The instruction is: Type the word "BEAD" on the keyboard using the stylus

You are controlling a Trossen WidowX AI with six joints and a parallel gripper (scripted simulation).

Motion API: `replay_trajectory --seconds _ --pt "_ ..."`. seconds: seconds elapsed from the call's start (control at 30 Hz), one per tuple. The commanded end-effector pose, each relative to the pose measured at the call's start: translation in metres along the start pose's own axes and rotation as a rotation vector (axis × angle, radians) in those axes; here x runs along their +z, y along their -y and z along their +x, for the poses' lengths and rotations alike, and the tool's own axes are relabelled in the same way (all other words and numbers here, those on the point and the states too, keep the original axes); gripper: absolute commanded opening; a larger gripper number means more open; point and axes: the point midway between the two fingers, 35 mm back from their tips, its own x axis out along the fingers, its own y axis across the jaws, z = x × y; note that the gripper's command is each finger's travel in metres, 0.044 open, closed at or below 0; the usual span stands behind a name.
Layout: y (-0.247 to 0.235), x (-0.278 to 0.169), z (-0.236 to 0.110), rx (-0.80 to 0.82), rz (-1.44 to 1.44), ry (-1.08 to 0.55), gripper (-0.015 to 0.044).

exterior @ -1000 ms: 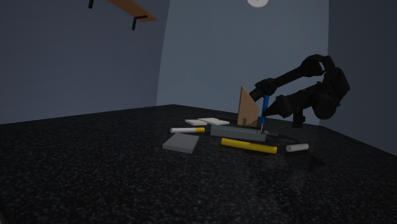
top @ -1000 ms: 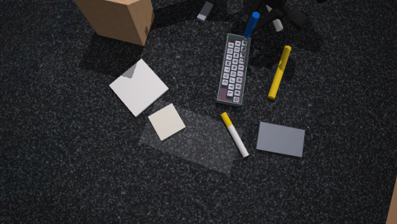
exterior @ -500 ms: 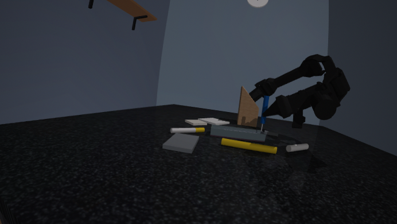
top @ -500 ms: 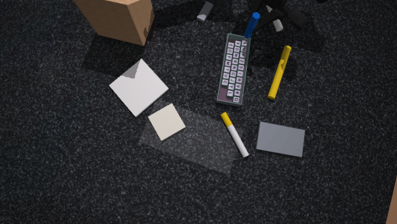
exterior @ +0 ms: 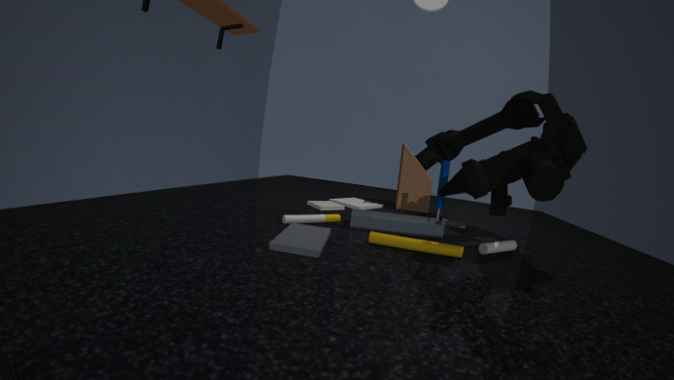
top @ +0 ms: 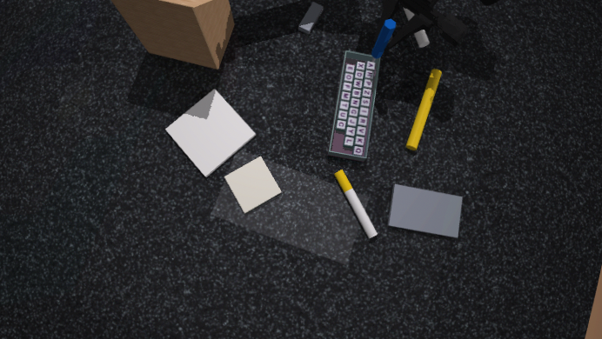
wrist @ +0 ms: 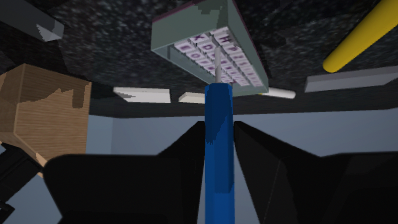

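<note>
A grey keyboard (top: 354, 104) (exterior: 396, 223) (wrist: 210, 30) with white lettered keys lies on the dark desk. My gripper (wrist: 218, 127) (top: 391, 35) (exterior: 444, 168) is shut on the blue stylus (top: 383, 38) (exterior: 442, 182) (wrist: 219, 150), which stands nearly upright. Its thin grey tip (wrist: 218, 62) (exterior: 437, 213) points at the keys at the keyboard's end nearest the arm, near the right-hand corner in the top view. I cannot tell which key it is over or whether it touches.
A yellow marker (top: 423, 109) (exterior: 415, 244) (wrist: 361, 36) lies beside the keyboard. A white pen with a yellow cap (top: 355, 203) (exterior: 311, 218), a grey pad (top: 424, 210) (exterior: 300, 240), two white pads (top: 210, 131) (top: 252, 183), a wooden block (top: 178, 27) (exterior: 413, 184) (wrist: 40, 107) and a small white cylinder (top: 420, 38) (exterior: 497, 247) lie around.
</note>
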Motion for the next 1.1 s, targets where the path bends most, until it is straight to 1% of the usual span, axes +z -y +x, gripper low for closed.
replay_trajectory --seconds 0.0,1.07 --pt "0.0 0.002 0.0 0.0 0.004 0.005 0.0081" --pt "0.0 0.015 0.007 0.0 0.004 0.005 0.0081"
